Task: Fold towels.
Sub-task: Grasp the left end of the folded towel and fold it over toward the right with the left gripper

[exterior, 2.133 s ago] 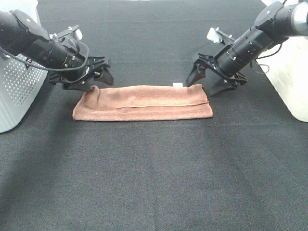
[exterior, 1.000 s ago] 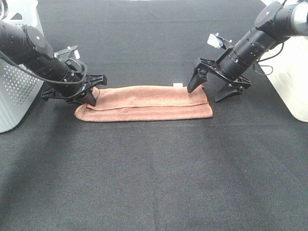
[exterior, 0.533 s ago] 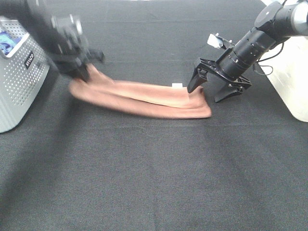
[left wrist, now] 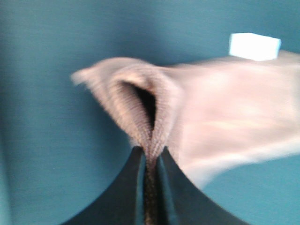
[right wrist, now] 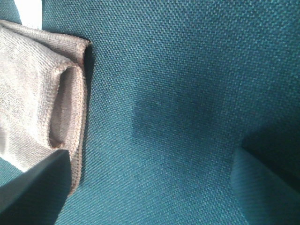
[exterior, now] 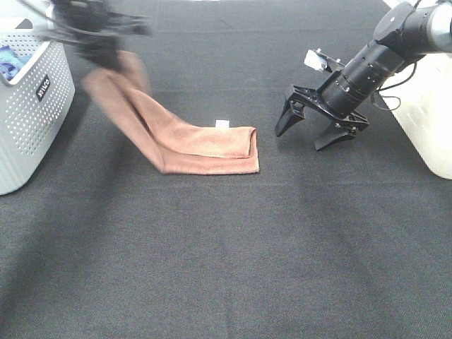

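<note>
The reddish-brown towel (exterior: 201,145) is folded into a long strip. Its right end lies on the black table with a small white tag (exterior: 222,124) at the far edge. Its left end is lifted, held by my left gripper (exterior: 106,49), which is blurred at the top left. In the left wrist view the jaws are shut on the towel's folded end (left wrist: 140,108). My right gripper (exterior: 318,131) is open and empty, standing on the table right of the towel's end. The right wrist view shows the towel's end (right wrist: 47,98) beside one fingertip.
A grey perforated basket (exterior: 32,106) with a blue cloth (exterior: 8,60) inside stands at the left edge. A white container (exterior: 427,106) stands at the right edge. The black cloth-covered table (exterior: 233,247) stretches toward the front.
My left gripper has shut on the towel's left end, lifted it and pulled it up and back. The towel's right end has slid left, away from the right gripper, which stayed in place.
</note>
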Action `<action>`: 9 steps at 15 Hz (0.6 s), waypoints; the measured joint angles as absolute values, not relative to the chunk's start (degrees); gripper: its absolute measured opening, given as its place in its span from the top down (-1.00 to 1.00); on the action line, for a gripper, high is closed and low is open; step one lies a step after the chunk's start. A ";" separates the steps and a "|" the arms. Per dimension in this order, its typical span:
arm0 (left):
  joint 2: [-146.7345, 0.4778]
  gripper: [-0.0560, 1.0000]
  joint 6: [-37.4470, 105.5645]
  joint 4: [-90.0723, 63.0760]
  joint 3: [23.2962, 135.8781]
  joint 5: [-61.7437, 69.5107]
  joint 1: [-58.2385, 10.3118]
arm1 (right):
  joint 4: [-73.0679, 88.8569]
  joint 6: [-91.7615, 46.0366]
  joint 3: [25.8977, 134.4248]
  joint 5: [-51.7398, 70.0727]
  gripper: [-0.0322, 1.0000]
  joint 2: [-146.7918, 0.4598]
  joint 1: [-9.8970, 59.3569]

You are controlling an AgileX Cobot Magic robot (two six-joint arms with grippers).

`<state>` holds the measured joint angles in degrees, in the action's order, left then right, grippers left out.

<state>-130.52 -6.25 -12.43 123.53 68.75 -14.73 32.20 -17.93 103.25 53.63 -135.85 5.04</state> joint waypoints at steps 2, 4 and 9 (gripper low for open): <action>-133.16 0.83 -6.30 -18.96 123.59 65.72 -18.05 | 32.20 -17.93 103.25 53.63 -0.74 -135.85 5.04; -136.94 0.83 -7.45 -23.66 123.59 60.45 -20.86 | 32.37 -17.93 103.25 53.80 -0.74 -135.85 5.04; -143.30 0.83 -10.94 -25.44 123.59 52.77 -24.18 | 32.37 -17.93 103.25 55.18 -0.74 -135.85 5.04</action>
